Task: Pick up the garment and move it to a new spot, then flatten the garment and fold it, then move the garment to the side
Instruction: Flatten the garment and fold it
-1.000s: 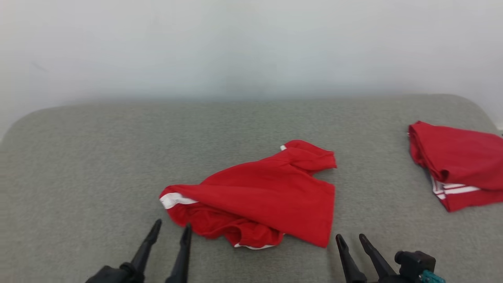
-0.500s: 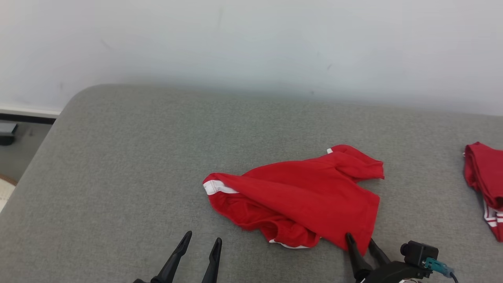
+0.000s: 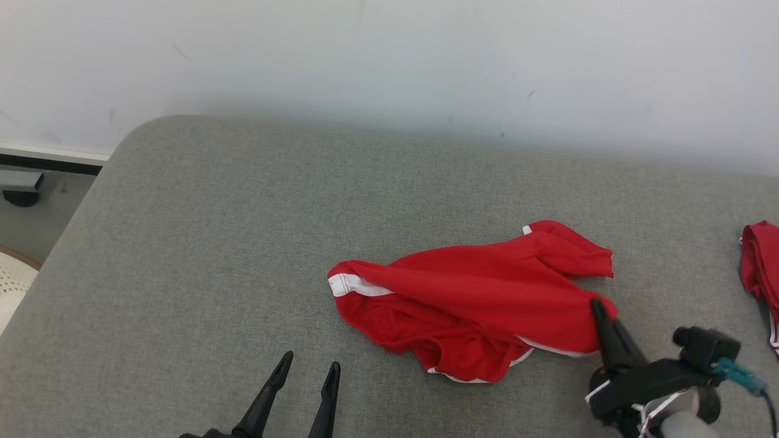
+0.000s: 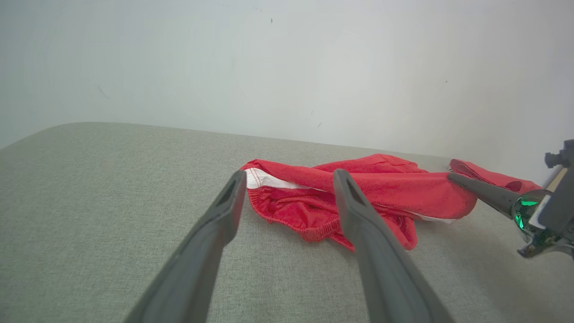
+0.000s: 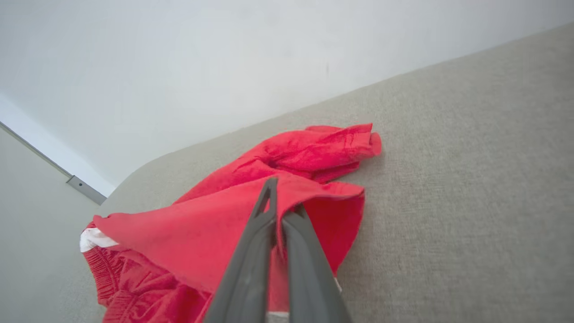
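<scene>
Right gripper has moved in from the cushion's near edge and closed. Half a second back its fingers stood apart at the garment's near right corner; now they are pressed together on that corner. The right wrist view shows a fold of red cloth pinched between the two dark fingers.

The corner is raised a little off the cushion. A white-trimmed hem shows under it that was covered before.

The rest of the garment has not shifted. It is red and crumpled, and lies about at the cushion's middle, with the white waistband end pointing toward the cushion's left side.

Left gripper is unchanged: fingers apart, holding nothing, over the cushion's near edge, short of the garment and not touching it.

The camera has swung left since a second ago, so the whole scene sits further right in the head view. A second red garment is now cut off at the cushion's far right. Off the cushion's left end there is a strip of floor.
</scene>
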`<state>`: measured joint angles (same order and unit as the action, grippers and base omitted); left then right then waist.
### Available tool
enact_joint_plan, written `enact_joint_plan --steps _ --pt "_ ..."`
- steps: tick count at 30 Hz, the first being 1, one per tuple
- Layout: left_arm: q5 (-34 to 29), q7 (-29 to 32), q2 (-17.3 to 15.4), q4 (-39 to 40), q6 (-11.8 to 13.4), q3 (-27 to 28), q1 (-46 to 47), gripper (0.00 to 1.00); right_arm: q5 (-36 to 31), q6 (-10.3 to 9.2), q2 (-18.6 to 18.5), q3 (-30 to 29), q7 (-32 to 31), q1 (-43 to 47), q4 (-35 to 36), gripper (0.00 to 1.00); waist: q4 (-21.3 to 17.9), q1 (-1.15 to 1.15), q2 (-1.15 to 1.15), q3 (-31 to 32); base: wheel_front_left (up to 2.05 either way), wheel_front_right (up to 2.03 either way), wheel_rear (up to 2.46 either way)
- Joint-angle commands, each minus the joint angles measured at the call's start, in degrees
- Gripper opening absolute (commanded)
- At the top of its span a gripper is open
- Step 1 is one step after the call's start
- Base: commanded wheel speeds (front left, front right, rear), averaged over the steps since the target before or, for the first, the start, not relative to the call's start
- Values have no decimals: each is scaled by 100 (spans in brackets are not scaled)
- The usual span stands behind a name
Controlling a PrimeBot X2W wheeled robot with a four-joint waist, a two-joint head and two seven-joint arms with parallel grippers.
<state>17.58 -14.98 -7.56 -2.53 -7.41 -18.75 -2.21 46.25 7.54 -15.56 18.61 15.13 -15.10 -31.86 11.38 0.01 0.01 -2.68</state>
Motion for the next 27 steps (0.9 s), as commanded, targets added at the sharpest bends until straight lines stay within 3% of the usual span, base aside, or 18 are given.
enact_joint_plan --steps 1,6,15,23,24,25,27 --pt "-45 -22 35 22 -5 4 -72 100 -75 -13 -89 -68 3 40 136 0 7 -1 -1 9 0 0 0" --pt "-28 -22 64 25 -8 -150 3 100 -196 -13 -288 -175 -4 -371 122 0 113 -1 -1 -25 0 0 0" --pt "74 -22 14 -54 -2 -579 415 100 -557 -13 -374 -55 -335 -2024 -1545 0 634 -1 -1 -335 0 0 0" --pt "106 -22 0 -75 -3 -597 579 100 -1059 -13 -381 -19 -22 -2837 -2756 0 742 -1 -1 -498 0 0 0" --pt "104 -21 -6 -90 -3 -587 567 100 -1087 -13 -310 -41 -2 -2827 -2848 27 714 -1 -1 -495 0 0 0" --pt "101 -22 -11 -100 -3 -584 559 100 -1123 -13 -268 -55 0 -2810 -2895 100 688 -1 -1 -493 0 0 0" --pt "99 -22 -6 -109 -3 -528 534 100 -1186 -13 -263 -185 10 -2748 -2727 100 605 -1 -1 -475 0 0 0"
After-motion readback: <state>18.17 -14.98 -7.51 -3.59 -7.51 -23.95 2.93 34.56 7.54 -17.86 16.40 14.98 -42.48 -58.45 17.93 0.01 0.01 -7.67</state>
